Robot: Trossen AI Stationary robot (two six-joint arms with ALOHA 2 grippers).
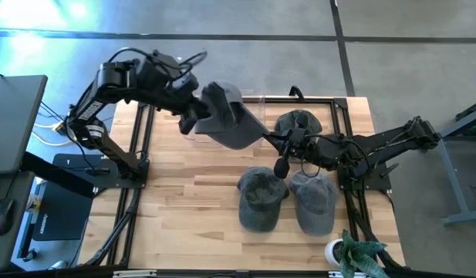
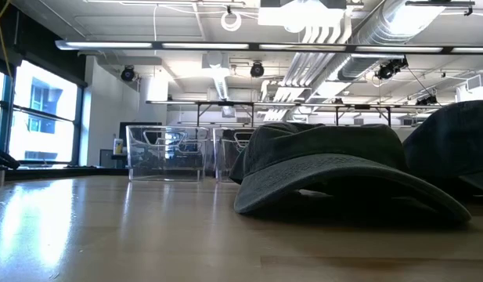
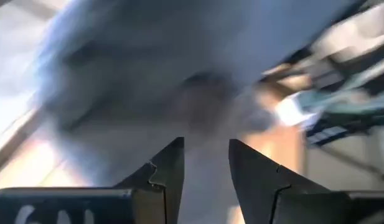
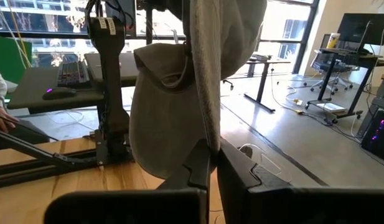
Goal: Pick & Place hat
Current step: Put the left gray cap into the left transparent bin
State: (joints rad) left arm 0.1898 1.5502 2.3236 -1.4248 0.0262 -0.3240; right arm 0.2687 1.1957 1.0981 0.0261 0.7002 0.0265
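A: Where is the hat right now?

B: In the high view the grey hat (image 1: 231, 122) hangs in the air, upper centre of the frame, held by the right arm only. The left gripper (image 1: 193, 116) is part open at the hat's left end, and the right gripper (image 1: 265, 138) pinches its lower right edge.

A: How do the fingers stand?

B: The right wrist view shows the right gripper (image 4: 214, 163) with its two fingers pressed together on a thin fold of the hat (image 4: 198, 81), which hangs straight above them. The left wrist view is badly blurred; the left gripper (image 3: 206, 163) shows a narrow gap with grey cloth (image 3: 179, 68) filling the frame beyond it, but it is not gripping the fabric.

A: Anything else on the table?

B: Three more caps lie on the wooden table (image 1: 183, 208): one at centre right near the far edge (image 1: 298, 122), and two side by side below it, a darker one (image 1: 261, 199) and a lighter one (image 1: 315, 201). In the low view a cap (image 2: 335, 176) fills the right half, with clear bins (image 2: 167, 153) behind it at centre left.
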